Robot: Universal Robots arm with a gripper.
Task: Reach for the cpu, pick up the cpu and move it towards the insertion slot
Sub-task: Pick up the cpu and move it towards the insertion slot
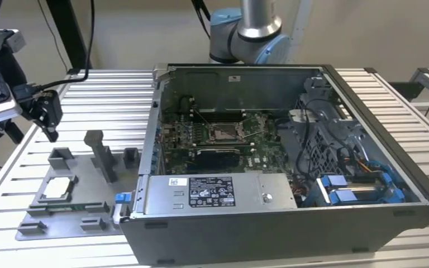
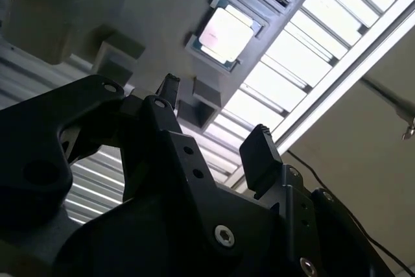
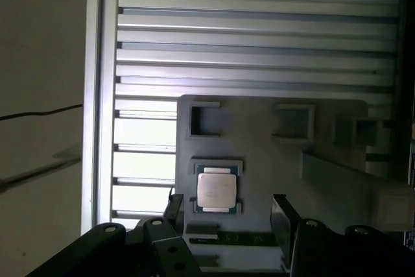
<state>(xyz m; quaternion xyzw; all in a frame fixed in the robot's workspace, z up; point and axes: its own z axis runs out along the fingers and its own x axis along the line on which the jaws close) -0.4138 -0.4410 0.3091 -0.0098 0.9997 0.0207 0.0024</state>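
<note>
Plainly unclenched: gripper (image 3: 226,198) hanging above the grey fixture plate (image 1: 87,192) at the exterior view's left, both black fingers (image 3: 283,218) spread wide, grasping nothing. Not yet touching the cpu (image 3: 216,190), which lies flat, silvery face up, in a shallow nest on that plate. Well apart from the insertion slot (image 1: 223,132), set in the green board inside the open computer case (image 1: 274,245), with plate and case side by side on the slatted tabletop (image 1: 110,106).

Probably very light, thin and stiff, so little force needed to lift. Likely slippery on the smooth metal top, and fragile underneath and at the corners; best kept level and never squeezed hard. Best taken by two opposite edges, fingers straddling the square and closing on the greenish rim, not pressing on the top face. Little rim standing proud of the nest, judging by both wrist views, so a low, square approach seems called for; an off-centre pinch could tip or skew it.

Counted: one cpu, one insertion slot, one gripper with two fingers, one computer case, one fixture plate carrying several raised grey blocks.
</note>
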